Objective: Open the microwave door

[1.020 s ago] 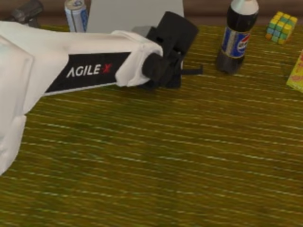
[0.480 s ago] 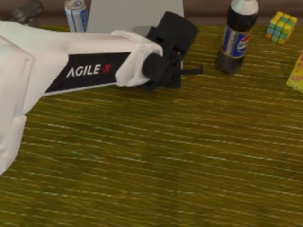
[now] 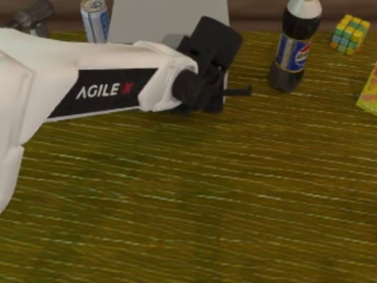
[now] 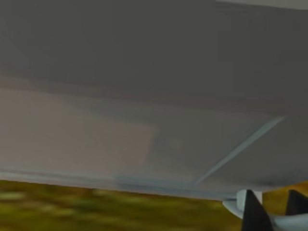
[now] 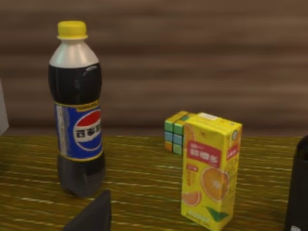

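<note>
**Microwave door: left arm at the front face, opening not confirmed**

Item 1. The microwave (image 3: 168, 19) is placed at the far edge of the table (image 3: 235, 194), with only its pale top shown from above. All other items are listed relative to it.

Item 2. The microwave door (image 4: 144, 96) is seen close up in the left wrist view as a grey window panel with a light strip along its edge. Whether it is swung out at all cannot be told.

Item 3. The left gripper (image 3: 221, 88) is held at the microwave's front, near its right corner. The width of its claw cannot be told, and no grasp on the door is shown.

Item 4. The right gripper is outside the top view; only dark edges are caught in its own wrist view, and its claw cannot be told either.

Item 5. A can (image 3: 95, 19) stands just left of the microwave. A cola bottle (image 3: 293, 44) stands to its right, with a colour cube (image 3: 350, 34) and a juice carton (image 5: 211, 168) farther right.

Progress, as judged: the approach is made; the pull itself is left to do.

Room: bare table lies in front of the microwave for the door's swing. The cola bottle is judged the nearest obstacle on the right.
</note>
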`<control>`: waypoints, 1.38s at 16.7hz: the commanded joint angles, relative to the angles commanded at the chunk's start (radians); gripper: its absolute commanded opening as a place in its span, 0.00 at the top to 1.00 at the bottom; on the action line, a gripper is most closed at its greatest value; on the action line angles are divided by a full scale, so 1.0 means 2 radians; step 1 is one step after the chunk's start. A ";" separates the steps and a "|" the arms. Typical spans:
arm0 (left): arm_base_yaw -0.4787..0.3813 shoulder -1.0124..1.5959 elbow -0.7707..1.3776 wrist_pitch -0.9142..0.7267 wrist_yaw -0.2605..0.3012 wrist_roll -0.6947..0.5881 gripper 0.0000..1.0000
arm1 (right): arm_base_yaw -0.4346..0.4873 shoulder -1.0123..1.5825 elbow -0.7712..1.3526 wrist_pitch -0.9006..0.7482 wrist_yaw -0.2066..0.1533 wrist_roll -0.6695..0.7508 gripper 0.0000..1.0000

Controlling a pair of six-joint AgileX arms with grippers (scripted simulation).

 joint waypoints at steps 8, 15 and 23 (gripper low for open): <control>0.002 -0.005 -0.014 0.006 0.005 0.010 1.00 | 0.000 0.000 0.000 0.000 0.000 0.000 0.00; 0.002 -0.005 -0.014 0.006 0.005 0.010 1.00 | 0.000 0.000 0.000 0.000 0.000 0.000 0.00; 0.002 -0.005 -0.014 0.006 0.005 0.010 1.00 | 0.000 0.000 0.000 0.000 0.000 0.000 0.00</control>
